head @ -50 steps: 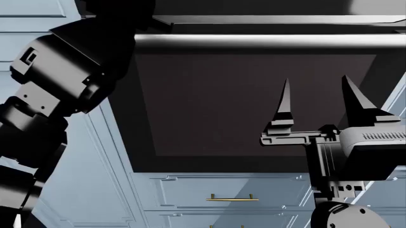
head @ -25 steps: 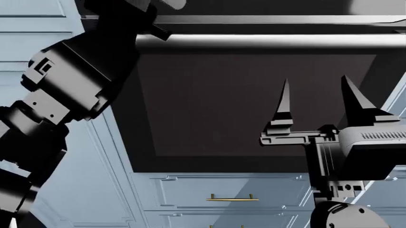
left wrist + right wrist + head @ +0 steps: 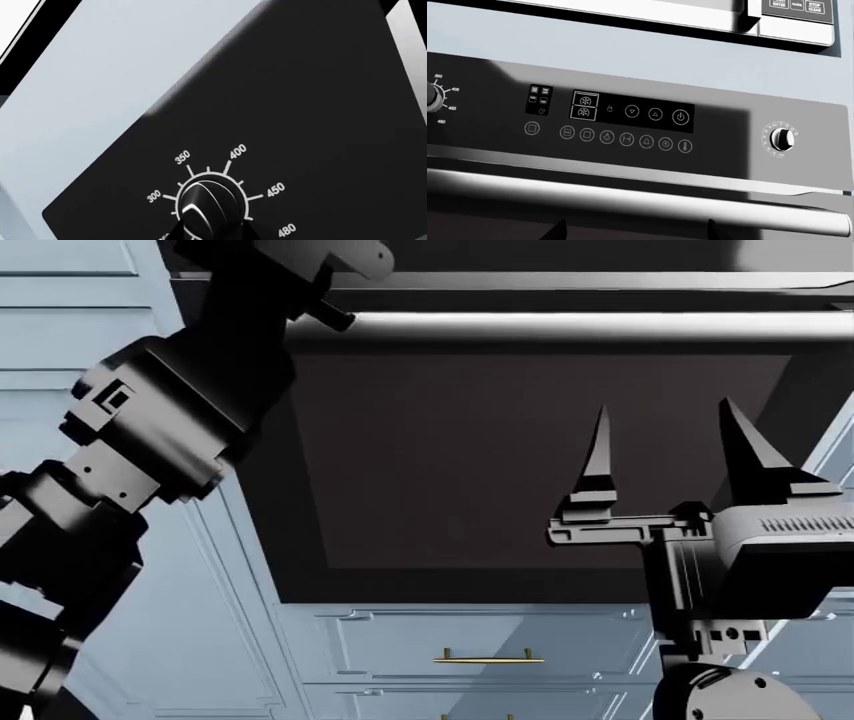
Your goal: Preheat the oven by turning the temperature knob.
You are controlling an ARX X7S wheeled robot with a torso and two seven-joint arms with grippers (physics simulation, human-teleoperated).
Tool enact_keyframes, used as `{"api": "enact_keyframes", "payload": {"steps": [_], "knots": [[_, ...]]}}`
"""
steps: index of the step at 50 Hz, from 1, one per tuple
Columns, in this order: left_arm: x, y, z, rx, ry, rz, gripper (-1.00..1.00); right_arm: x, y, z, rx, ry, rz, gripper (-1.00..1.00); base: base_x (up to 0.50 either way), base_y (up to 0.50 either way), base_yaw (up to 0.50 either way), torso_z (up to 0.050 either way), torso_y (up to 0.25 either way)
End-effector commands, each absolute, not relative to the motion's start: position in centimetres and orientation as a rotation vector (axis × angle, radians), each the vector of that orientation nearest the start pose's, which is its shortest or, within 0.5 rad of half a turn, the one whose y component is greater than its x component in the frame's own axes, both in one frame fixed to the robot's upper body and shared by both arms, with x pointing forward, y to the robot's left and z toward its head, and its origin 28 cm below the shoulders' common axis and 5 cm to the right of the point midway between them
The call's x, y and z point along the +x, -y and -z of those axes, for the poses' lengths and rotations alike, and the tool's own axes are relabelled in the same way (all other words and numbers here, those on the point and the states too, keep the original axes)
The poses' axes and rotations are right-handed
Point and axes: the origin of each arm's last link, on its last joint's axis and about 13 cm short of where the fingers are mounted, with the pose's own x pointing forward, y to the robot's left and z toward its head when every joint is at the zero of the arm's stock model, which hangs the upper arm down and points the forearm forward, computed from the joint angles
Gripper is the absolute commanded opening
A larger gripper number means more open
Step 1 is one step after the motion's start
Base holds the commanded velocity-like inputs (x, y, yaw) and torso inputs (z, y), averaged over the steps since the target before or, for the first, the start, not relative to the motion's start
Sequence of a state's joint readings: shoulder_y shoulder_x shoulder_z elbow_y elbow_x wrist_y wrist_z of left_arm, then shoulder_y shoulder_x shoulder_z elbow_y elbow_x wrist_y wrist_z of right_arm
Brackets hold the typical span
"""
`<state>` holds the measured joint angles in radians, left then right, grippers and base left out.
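The oven (image 3: 534, 460) fills the head view, with its dark brown door window under a long silver handle (image 3: 561, 325). Its temperature knob (image 3: 208, 200), a black dial ringed by marks from 300 to 480, shows close up in the left wrist view. It also sits at the edge of the right wrist view as the knob (image 3: 432, 95). My left gripper (image 3: 210, 229) is shut on this knob, one dark finger against each side. In the head view my left arm (image 3: 174, 410) reaches up past the top edge, hiding that gripper. My right gripper (image 3: 663, 440) hangs open before the door window, holding nothing.
The oven's black control panel (image 3: 627, 112) carries a touch display and a row of round buttons. A second knob (image 3: 780, 139) sits at its far end. Microwave buttons (image 3: 797, 7) show above. Pale blue drawers with a brass pull (image 3: 489, 660) lie below the oven door.
In the head view my left arm has swung down and to the right toward the oven's top-left corner. The right arm and its open gripper have stayed still.
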<state>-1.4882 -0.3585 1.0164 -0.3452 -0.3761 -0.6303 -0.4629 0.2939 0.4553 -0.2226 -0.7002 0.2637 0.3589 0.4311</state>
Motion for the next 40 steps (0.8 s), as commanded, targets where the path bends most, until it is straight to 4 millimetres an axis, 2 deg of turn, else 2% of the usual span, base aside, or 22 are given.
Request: {"api": "enact_keyframes", "payload": {"steps": [1,24,26,40], "knots": [[41.0,-22.9,-33.7,0.737,0.287,-0.254,-1.0,21.8,11.2,-18.5,-0.125,0.554,0.032,1.0,0.04,-0.01,-0.02,0.0,0.0],[41.1,-23.2,-33.2,0.879,0.34,-0.299,-1.0,21.8,11.2,-18.5,-0.127,0.554,0.033,1.0,0.04,-0.01,-0.02,0.006,0.0],[41.1,-23.5,-32.7,0.96,0.358,-0.311,-1.0,21.8,11.2,-18.5,-0.128,0.553,0.033,1.0,0.03,-0.01,-0.02,0.011,0.0],[41.1,-23.4,-32.6,1.023,0.387,-0.32,-1.0,21.8,11.2,-18.5,-0.129,0.554,0.034,1.0,0.03,0.0,-0.02,0.006,0.0]]}}
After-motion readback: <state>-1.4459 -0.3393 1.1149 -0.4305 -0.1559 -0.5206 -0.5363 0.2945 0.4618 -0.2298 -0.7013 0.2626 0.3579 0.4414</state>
